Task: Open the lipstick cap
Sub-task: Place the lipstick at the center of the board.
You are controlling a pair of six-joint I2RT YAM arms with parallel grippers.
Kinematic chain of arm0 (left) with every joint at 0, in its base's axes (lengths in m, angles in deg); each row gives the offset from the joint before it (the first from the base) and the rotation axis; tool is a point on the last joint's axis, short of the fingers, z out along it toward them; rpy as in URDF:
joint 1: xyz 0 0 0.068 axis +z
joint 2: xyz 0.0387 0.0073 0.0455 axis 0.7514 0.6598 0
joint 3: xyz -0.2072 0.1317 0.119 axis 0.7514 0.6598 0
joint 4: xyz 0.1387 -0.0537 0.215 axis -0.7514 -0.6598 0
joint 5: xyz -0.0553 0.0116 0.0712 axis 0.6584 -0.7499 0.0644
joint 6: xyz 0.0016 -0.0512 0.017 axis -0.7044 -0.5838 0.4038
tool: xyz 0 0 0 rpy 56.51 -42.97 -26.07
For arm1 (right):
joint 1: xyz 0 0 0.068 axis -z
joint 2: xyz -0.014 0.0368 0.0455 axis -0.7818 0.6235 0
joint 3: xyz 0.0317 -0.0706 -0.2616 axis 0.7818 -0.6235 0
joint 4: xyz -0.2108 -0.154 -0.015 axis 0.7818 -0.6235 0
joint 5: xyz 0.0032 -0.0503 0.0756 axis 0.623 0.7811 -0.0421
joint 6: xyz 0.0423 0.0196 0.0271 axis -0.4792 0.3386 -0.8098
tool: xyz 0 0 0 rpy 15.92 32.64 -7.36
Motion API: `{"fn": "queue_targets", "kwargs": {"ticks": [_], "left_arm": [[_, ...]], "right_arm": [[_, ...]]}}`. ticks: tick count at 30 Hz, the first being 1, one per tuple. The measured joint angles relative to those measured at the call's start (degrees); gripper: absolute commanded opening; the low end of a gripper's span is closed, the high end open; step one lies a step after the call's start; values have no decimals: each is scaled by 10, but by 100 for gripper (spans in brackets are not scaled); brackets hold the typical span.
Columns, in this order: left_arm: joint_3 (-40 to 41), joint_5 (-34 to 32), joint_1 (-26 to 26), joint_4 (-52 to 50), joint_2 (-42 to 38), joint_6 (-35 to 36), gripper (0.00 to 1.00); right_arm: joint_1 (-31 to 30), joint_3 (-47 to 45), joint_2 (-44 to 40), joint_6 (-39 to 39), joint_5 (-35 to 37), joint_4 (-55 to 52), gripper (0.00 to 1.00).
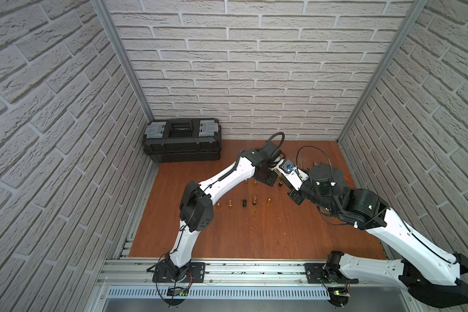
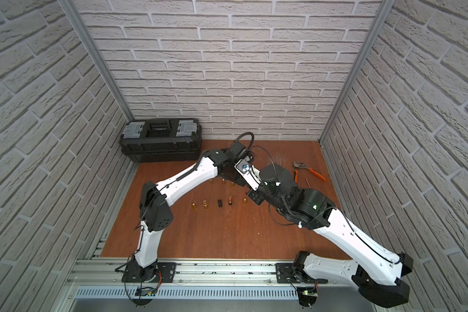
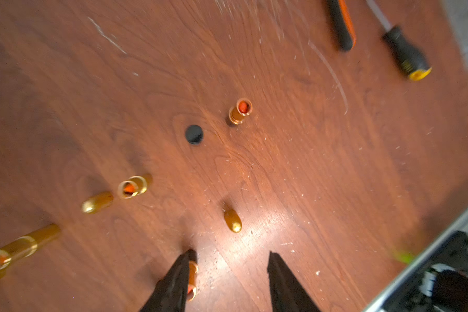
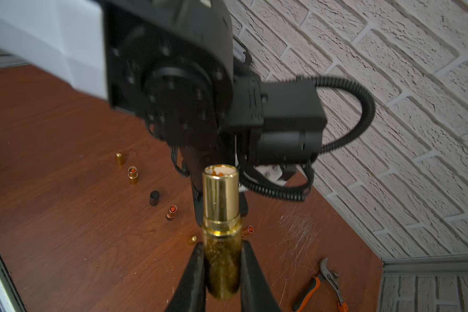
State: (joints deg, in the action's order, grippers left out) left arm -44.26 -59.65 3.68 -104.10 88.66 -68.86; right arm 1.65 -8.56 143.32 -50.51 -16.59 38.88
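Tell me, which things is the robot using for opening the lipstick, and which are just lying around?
Job: lipstick, right gripper holding it, open left gripper, loose gold cap.
Lying about: toolbox, pliers, screwdriver.

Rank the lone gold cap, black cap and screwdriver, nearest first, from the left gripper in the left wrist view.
1. Lone gold cap, just ahead of the left gripper.
2. Black cap, farther out, beside an open lipstick.
3. Screwdriver, farthest, by the pliers.
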Motion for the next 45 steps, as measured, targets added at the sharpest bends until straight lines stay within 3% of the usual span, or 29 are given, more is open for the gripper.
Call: {"fn": "queue_targets", "kwargs": {"ticks": [7, 13, 26, 31, 45], "left_arm": [[85, 150, 184, 20, -179, -73, 58], [174, 269, 251, 33, -261, -118, 59], [223, 381, 254, 24, -300, -114, 51], [228, 400, 254, 25, -299, -106, 39], [228, 419, 251, 10, -296, -70, 38]], "right_arm": [[0, 4, 81, -1, -23, 41, 6], [0, 5, 138, -6, -53, 79, 5], [0, 73, 244, -10, -107, 122, 5], [0, 75, 249, -10, -107, 123, 5], [0, 82, 275, -7, -99, 125, 4]]}}
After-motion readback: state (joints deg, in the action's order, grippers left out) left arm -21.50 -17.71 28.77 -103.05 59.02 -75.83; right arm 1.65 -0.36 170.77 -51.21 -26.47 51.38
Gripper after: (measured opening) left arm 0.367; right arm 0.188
